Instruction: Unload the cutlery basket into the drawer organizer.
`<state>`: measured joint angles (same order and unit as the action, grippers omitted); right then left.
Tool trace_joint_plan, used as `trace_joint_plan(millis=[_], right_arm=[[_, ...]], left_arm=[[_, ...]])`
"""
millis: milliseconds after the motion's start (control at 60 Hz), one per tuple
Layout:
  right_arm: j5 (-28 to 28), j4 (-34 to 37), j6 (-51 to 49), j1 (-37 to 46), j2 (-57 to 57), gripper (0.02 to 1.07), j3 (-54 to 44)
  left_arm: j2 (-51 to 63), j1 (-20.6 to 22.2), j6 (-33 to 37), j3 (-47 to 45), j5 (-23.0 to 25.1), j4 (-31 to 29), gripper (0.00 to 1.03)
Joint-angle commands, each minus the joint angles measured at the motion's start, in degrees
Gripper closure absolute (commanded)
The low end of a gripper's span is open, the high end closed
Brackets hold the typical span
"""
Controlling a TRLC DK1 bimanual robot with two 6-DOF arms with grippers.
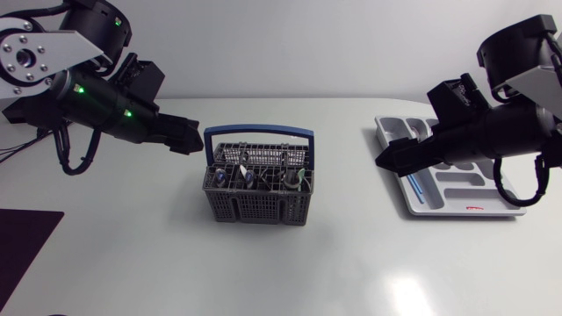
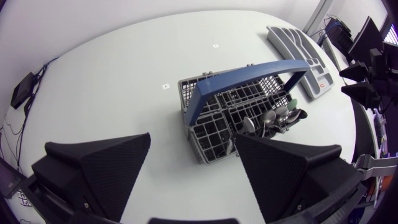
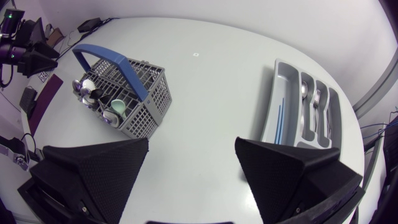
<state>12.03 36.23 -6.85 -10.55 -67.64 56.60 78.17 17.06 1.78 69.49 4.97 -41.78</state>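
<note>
Head view: cutlery basket [image 1: 257,206] stands loaded at the middle of the desk [image 1: 307,272]; drawer organizer [image 1: 464,186] lies near its right edge. Left gripper [image 2: 191,140] and right gripper [image 3: 191,142] both gape wide, holding nothing.

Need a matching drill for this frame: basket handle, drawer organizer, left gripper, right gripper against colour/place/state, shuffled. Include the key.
Things:
1. basket handle
2. drawer organizer
3. left gripper
4. right gripper

Descriptions:
A. open, over the organizer's edge nearest the basket
B. blue
C. open, close beside the handle's end, away from the organizer
D. light grey, some cutlery lying in it

Pairs: 1-B, 2-D, 3-C, 4-A
</note>
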Motion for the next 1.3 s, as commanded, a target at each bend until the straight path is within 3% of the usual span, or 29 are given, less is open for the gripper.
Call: trace_joint_plan(millis=[0,533,967,1283], right_arm=[[0.27,0.77,0.7,-1.06,-0.83,0.07,0.0],[0.45,1.48,0.7,-6.77,-3.12,0.07,-2.11],[0.45,0.33,1.58,-9.84,-4.26,0.07,-3.6],[0.45,-0.46,1.58,-10.64,-4.43,0.07,-4.83]], left_arm=[[0.75,0.43,0.94,1.87,1.0,-0.58,0.08],[2.78,2.19,0.59,2.05,2.59,0.73,0.08],[6.38,2.8,3.32,0.91,8.04,2.05,0.23],[6.73,4.47,6.22,-1.55,7.95,2.23,0.32]])
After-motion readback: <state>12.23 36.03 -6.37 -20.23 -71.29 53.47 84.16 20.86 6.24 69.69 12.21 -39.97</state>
